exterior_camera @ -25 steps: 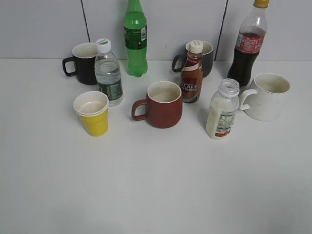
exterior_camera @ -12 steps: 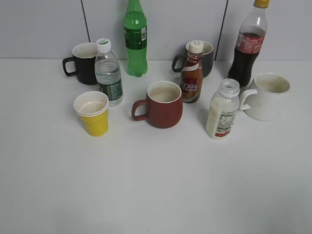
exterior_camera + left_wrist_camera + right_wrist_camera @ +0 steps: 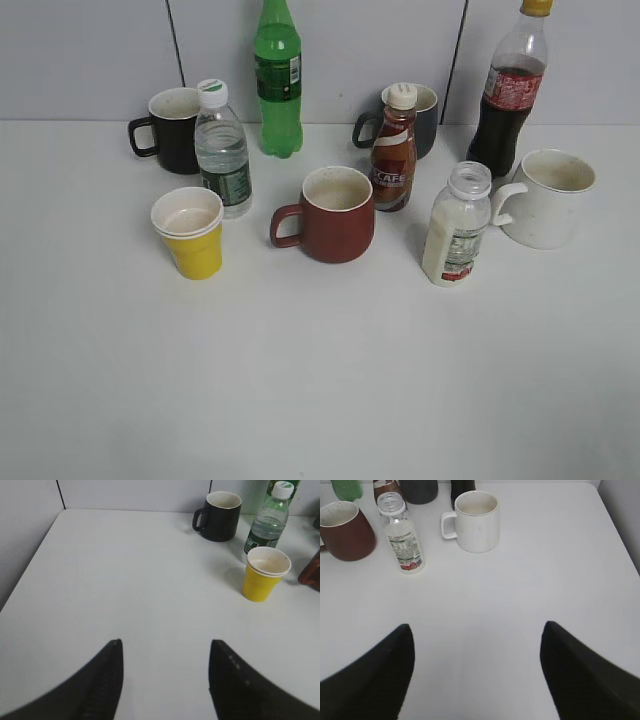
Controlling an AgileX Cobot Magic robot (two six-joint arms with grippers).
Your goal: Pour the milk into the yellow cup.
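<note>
the coffee bottle (image 3: 393, 150) reads "cafe"; other labels are too small to read. the milk (image 3: 457, 226) stands uncapped on the table (image 3: 320, 380), just beside the white mug (image 3: 548, 197), right of the red mug (image 3: 334, 214). the yellow cup (image 3: 189, 232) stands at the left, just in front of the water bottle (image 3: 222, 148), near the black mug (image 3: 170, 128). the red mug and coffee bottle sit between milk and cup. left gripper (image 3: 165, 652) is partly open and right gripper (image 3: 476, 632) is spread wide, both holding nothing.

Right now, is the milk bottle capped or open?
Open. The milk bottle stands upright with its clear wide neck bare and no cap on it; the right wrist view shows the same uncovered mouth.
</note>
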